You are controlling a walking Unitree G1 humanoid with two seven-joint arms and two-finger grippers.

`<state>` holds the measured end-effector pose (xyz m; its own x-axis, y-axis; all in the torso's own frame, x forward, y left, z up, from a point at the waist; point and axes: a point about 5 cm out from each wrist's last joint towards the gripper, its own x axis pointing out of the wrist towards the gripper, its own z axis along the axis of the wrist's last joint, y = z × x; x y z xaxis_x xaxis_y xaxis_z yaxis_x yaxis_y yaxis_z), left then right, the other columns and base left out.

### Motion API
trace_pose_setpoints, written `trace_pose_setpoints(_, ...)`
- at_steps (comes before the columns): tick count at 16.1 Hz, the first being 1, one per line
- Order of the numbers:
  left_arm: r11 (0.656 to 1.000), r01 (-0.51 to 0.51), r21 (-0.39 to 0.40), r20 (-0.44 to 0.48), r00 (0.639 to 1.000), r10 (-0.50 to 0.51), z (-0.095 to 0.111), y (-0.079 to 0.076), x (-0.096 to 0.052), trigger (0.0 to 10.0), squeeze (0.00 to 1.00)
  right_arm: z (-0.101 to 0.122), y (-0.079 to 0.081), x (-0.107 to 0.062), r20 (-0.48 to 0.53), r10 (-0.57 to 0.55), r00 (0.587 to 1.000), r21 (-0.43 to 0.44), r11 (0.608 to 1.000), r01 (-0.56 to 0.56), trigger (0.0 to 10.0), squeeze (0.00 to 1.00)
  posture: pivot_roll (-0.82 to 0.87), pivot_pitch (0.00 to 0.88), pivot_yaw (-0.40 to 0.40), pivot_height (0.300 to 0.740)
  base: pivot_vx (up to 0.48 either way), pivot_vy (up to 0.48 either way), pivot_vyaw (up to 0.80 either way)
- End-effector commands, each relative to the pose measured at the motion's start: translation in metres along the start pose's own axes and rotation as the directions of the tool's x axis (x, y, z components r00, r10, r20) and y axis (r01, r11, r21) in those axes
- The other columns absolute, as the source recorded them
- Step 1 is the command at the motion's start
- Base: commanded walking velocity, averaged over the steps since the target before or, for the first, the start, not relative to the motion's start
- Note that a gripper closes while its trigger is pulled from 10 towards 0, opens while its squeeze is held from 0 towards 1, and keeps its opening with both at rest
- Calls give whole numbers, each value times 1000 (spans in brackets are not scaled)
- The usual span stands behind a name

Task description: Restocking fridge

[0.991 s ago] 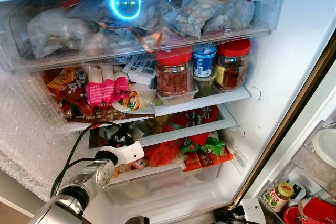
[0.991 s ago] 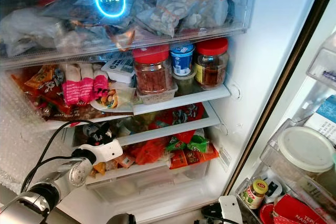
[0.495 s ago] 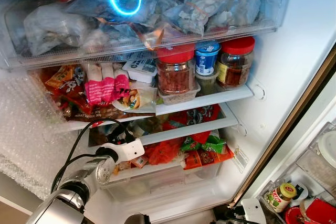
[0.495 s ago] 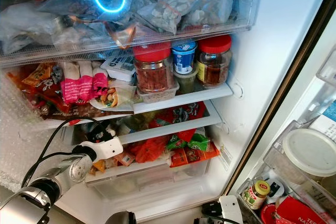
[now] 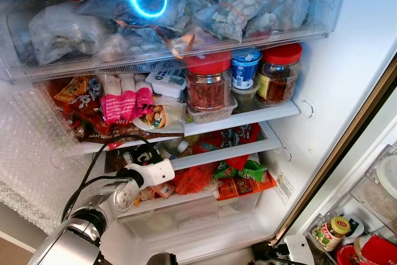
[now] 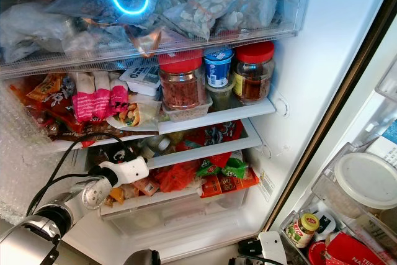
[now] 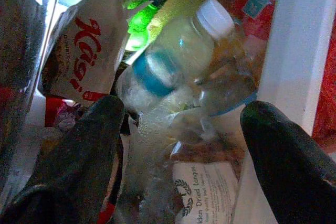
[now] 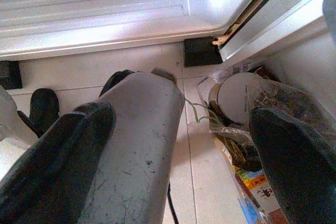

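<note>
My left gripper (image 7: pixel 181 111) reaches into the fridge's second shelf (image 5: pixel 229 151) from the lower left. It stands open. A clear plastic bottle (image 7: pixel 178 61) with a white cap and a blue label lies between its fingers (image 7: pixel 89 145), which sit apart from its sides. The bottle rests among packets, beside a white bag with red lettering (image 7: pixel 86 51). From the head, the white wrist (image 5: pixel 152 174) sits at the shelf's front edge. My right gripper (image 8: pixel 181 116) hangs open low over the tiled floor, beside my silver leg (image 8: pixel 136 145).
A full clear drawer of bags (image 5: pixel 186 17) tops the fridge. Below stand two red-lidded jars (image 5: pixel 206 82), a blue tub (image 5: pixel 242 69) and a pink packet (image 5: pixel 121 100). Snack packets (image 5: pixel 242 175) crowd the lower shelf. Bubble wrap (image 5: pixel 31 153) lines the left; door bins (image 5: pixel 332 231) are at the right.
My left arm has pushed forward and to the right, bringing its wrist closer to the second shelf. The view has shifted slightly. The white-capped bottle in the fridge has moved.
</note>
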<state>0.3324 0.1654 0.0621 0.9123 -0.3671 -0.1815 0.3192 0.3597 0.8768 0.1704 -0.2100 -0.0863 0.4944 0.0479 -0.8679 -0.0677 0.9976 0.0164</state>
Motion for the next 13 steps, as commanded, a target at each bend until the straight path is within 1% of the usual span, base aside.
trace_pose_setpoints(1,994,-35,-100,-10,999,34,-2,3,-2,10000,0,2,-2,0,-1,-4,1000,-4,1000,4,10000,0,-94,0,13,637,0,0,0)
trace_pose_setpoints(2,977,-66,-201,-19,998,64,-2,3,-3,10000,0,2,-2,0,1,-4,1000,-2,1000,4,10000,0,-89,0,12,637,0,0,0)
trace_pose_setpoints(3,923,-112,-368,-36,994,106,-1,3,-4,10000,0,2,-2,0,2,-4,1000,-1,1000,4,10000,0,-87,0,11,637,0,0,0)
trace_pose_setpoints(4,848,-147,-510,-50,989,141,-1,0,-7,10000,0,2,-2,0,2,-4,1000,-1,1000,4,10000,0,-87,0,11,637,0,0,0)
trace_pose_setpoints(5,768,-162,-619,-61,985,159,0,-7,-11,10000,0,2,-2,0,4,-3,1000,0,1000,3,10000,0,-82,0,10,637,0,0,0)
trace_pose_setpoints(6,657,-205,-725,-103,976,191,-1,-18,-18,10000,0,2,-2,0,4,-1,1000,-1,1000,1,10000,0,-79,0,11,637,0,0,0)
trace_pose_setpoints(7,618,-234,-751,-132,969,208,-3,-22,-23,10000,0,2,-2,0,5,0,1000,-4,1000,0,10000,0,-79,0,11,637,0,0,0)
trace_pose_setpoints(8,560,-280,-780,-175,956,234,-6,-26,-29,10000,0,3,-3,0,8,1,1000,-20,1000,-1,10000,0,-78,0,10,637,0,0,0)
trace_pose_setpoints(9,487,-343,-803,-245,935,255,-11,-35,-39,10000,0,3,-3,-1,9,2,1000,-36,999,-1,10000,0,-77,0,9,637,0,0,0)
trace_pose_setpoints(10,480,-351,-804,-257,933,251,-12,-39,-42,10000,0,3,-4,-1,9,1,1000,-34,999,-1,10000,0,-74,0,7,637,0,0,0)
trace_pose_setpoints(11,468,-370,-803,-289,927,238,-16,-49,-50,10000,0,3,-4,-1,8,0,1000,-33,999,0,10000,0,-71,0,4,637,0,0,0)
trace_pose_setpoints(12,438,-396,-807,-329,917,224,-21,-58,-59,10000,0,3,-4,-1,6,-1,1000,-36,999,1,10000,0,-68,0,2,637,0,0,0)
trace_pose_setpoints(13,419,-411,-810,-346,911,224,-22,-59,-60,10000,0,3,-4,-1,5,0,1000,-39,999,0,10000,0,-68,0,2,637,0,0,0)
